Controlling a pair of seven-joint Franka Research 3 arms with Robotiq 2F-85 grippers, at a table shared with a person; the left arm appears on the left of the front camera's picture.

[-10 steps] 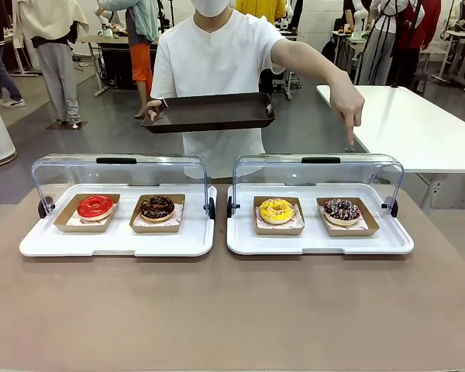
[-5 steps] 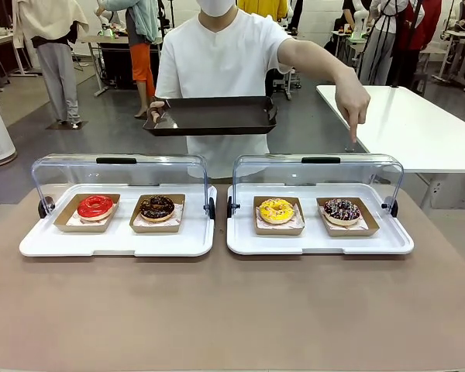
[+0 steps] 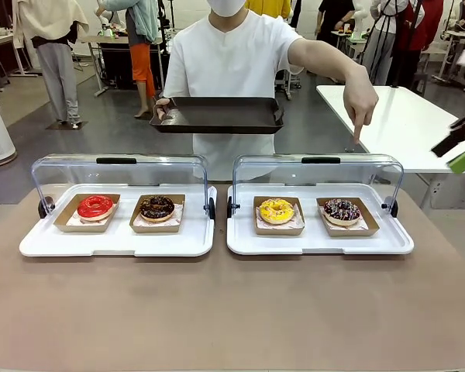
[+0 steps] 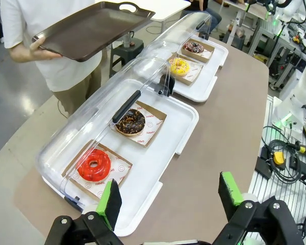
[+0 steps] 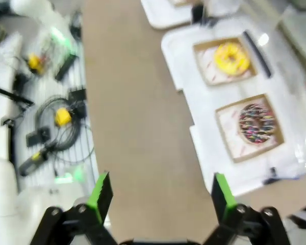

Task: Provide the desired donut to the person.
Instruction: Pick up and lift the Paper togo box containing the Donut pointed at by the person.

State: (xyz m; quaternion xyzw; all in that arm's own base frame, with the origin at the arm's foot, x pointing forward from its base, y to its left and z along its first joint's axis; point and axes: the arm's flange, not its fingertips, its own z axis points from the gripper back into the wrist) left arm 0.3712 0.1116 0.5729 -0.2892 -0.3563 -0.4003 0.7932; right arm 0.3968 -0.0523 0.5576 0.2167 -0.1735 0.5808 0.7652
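A robot lab, my table point(image 3: 217, 310) got up as a bakery counter.
Past it I see an open hall: grey floor point(image 3: 101, 147), more white work tables point(image 3: 403, 116), people point(image 3: 58, 46) standing at benches farther back. Loose cables point(image 4: 283, 135) and gear lie on the metal bench top by my side. Two lidded trays point(image 3: 116, 242) of donuts point(image 3: 156, 207) supply the shop look.

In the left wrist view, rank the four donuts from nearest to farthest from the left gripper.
1. Red donut, near end of the nearer tray.
2. Chocolate donut, same tray, farther along.
3. Yellow donut, near end of the second tray.
4. Sprinkled donut, far end of that tray.
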